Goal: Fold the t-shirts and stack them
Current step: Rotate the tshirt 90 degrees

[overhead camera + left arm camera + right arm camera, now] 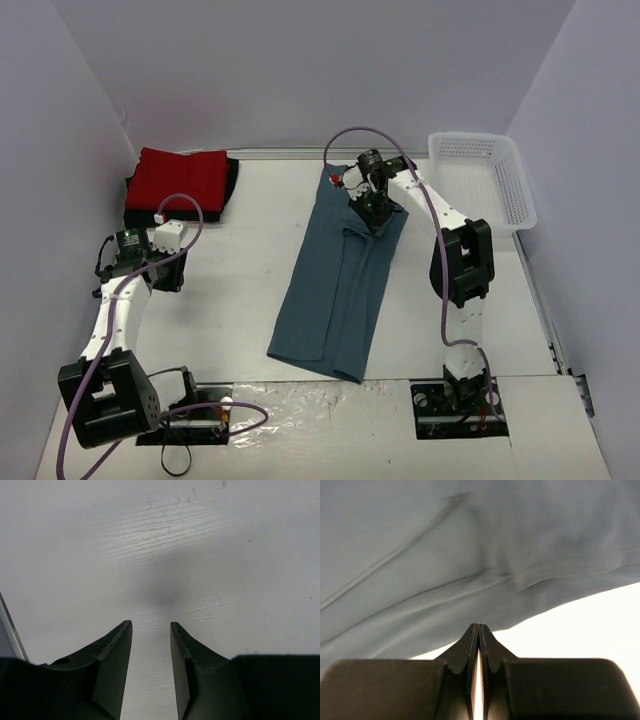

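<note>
The slate-blue t-shirt point(340, 290) lies on the table's middle, folded lengthwise into a long strip. It fills the top of the right wrist view point(445, 555). My right gripper point(378, 215) is low over the strip's far right part. Its jaws point(479, 626) are pressed shut, tips at the shirt's edge, with no cloth seen between them. The red t-shirt point(180, 178) lies folded on the black t-shirt point(229, 190) at the back left. My left gripper point(165, 268) is open and empty over bare table point(150, 625).
A white lattice basket point(483, 180) stands at the back right corner. Grey walls close in the table on three sides. A crinkled clear sheet point(320, 405) lies between the arm bases at the near edge.
</note>
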Robot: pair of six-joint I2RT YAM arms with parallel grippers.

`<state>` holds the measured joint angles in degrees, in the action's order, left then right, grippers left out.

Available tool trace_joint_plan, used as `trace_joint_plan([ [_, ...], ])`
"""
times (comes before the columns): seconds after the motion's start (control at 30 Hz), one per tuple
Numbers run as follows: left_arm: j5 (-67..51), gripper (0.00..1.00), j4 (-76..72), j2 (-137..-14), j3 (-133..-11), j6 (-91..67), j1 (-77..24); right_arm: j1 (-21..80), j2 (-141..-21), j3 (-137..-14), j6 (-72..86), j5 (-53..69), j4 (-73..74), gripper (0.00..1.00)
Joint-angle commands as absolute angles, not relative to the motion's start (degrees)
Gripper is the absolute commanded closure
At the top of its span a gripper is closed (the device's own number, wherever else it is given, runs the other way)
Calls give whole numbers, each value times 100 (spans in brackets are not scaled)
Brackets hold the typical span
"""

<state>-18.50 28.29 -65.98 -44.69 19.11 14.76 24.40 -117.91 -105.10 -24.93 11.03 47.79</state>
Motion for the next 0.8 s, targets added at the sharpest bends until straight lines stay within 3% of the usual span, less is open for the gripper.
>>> trace_joint_plan([
  [0.0,-2004,65,2944,-6539,-4755,1995,1521,2312,-12391,-10845,-2215,484,4878,100],
  [0.47,-2074,64,2971,-6521,-4842,2013,1512,2021,-13710,-11337,-2364,457,4790,100],
  [0.77,-2022,62,2997,-6828,-5089,2276,1503,1899,-14800,-12865,-2312,475,4843,100],
])
